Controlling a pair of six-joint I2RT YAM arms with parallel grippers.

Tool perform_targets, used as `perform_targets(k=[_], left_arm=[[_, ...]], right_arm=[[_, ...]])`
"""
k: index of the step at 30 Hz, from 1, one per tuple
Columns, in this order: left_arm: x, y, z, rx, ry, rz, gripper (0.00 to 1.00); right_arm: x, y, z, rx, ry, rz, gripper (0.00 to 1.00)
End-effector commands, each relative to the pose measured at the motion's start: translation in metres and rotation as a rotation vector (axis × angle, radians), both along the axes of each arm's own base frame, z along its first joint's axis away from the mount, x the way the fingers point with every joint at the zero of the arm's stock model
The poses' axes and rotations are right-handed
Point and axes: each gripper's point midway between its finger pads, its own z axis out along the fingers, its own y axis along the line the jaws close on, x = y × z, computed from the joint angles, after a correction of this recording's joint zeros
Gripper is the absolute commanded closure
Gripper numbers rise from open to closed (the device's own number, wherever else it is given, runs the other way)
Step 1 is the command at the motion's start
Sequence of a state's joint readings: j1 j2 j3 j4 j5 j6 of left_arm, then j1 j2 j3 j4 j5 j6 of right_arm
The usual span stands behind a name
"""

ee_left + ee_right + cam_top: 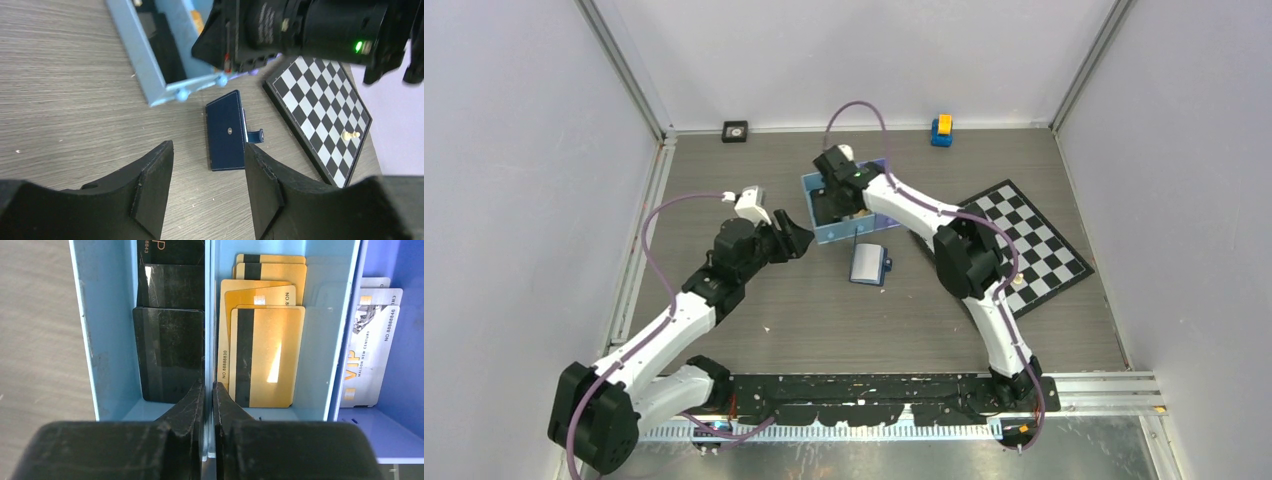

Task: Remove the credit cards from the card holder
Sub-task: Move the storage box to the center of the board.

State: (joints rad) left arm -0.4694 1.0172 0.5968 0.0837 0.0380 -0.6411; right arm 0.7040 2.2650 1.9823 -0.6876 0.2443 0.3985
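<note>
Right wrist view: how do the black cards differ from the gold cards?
The black cards are glossy black; the gold cards are orange-gold. The black cards lie in the left-hand compartment of the tray, the gold cards in the middle one. The top gold card shows a clear dark stripe; the black cards barely show theirs. Both lie flat in overlapping piles.

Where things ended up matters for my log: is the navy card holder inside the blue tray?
No, the card holder lies on the table outside the tray.

Glossy gold plastic credit cards (267, 357), shiny black cards (170, 355) (faintly scuffed), matt blue plastic tray (87, 340), wood-grain table (60, 90).
</note>
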Motion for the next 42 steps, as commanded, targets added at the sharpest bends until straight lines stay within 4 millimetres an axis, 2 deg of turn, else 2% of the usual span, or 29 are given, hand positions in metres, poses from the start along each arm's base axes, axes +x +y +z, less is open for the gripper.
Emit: perform_targets(k=[1, 3, 7, 10, 12, 13, 16, 19, 25, 29, 30, 32, 36, 42], left_arm=[[0.0, 0.016, 0.013, 0.024, -0.066, 0.062, 0.44], [-0.001, 0.019, 0.016, 0.023, -0.082, 0.075, 0.44], [-0.003, 0.028, 0.019, 0.026, -0.1, 0.114, 0.44], [-0.002, 0.04, 0.016, 0.033, -0.103, 0.181, 0.44], [0.0, 0.053, 0.01, 0.028, -0.086, 0.255, 0.45], [0.0, 0.057, 0.009, 0.02, -0.081, 0.274, 0.45], [0.001, 0.065, 0.009, -0.005, -0.073, 0.305, 0.46], [0.001, 0.072, 0.007, -0.011, -0.055, 0.343, 0.46], [0.002, 0.092, -0.003, -0.021, -0.007, 0.429, 0.47], [0.003, 0.086, -0.005, -0.032, 0.0, 0.395, 0.48], [0.005, 0.082, -0.001, -0.037, -0.014, 0.376, 0.47], [0.008, 0.072, -0.001, -0.027, -0.016, 0.316, 0.46], [0.015, 0.05, -0.009, 0.033, 0.025, 0.196, 0.4], [0.028, 0.026, -0.032, 0.201, 0.113, 0.12, 0.34]], right_arm=[[-0.038, 0.079, 0.048, 0.108, -0.099, 0.216, 0.91], [-0.057, 0.1, 0.048, 0.104, -0.11, 0.291, 0.91], [-0.085, 0.13, 0.049, 0.075, -0.161, 0.373, 0.91], [-0.097, 0.153, 0.056, 0.121, -0.189, 0.425, 0.9], [-0.099, 0.165, 0.062, 0.167, -0.194, 0.446, 0.88], [-0.097, 0.169, 0.067, 0.185, -0.205, 0.446, 0.85], [-0.093, 0.173, 0.079, 0.209, -0.231, 0.435, 0.64], [-0.09, 0.169, 0.098, 0.234, -0.257, 0.403, 0.54], [-0.077, 0.133, 0.145, 0.315, -0.279, 0.31, 0.44], [-0.073, 0.092, 0.177, 0.358, -0.301, 0.238, 0.37], [-0.071, 0.082, 0.175, 0.357, -0.296, 0.217, 0.34], [-0.071, 0.054, 0.187, 0.376, -0.306, 0.16, 0.31], [-0.081, 0.002, 0.181, 0.344, -0.31, 0.056, 0.21], [-0.115, -0.064, 0.154, 0.3, -0.353, -0.032, 0.2]])
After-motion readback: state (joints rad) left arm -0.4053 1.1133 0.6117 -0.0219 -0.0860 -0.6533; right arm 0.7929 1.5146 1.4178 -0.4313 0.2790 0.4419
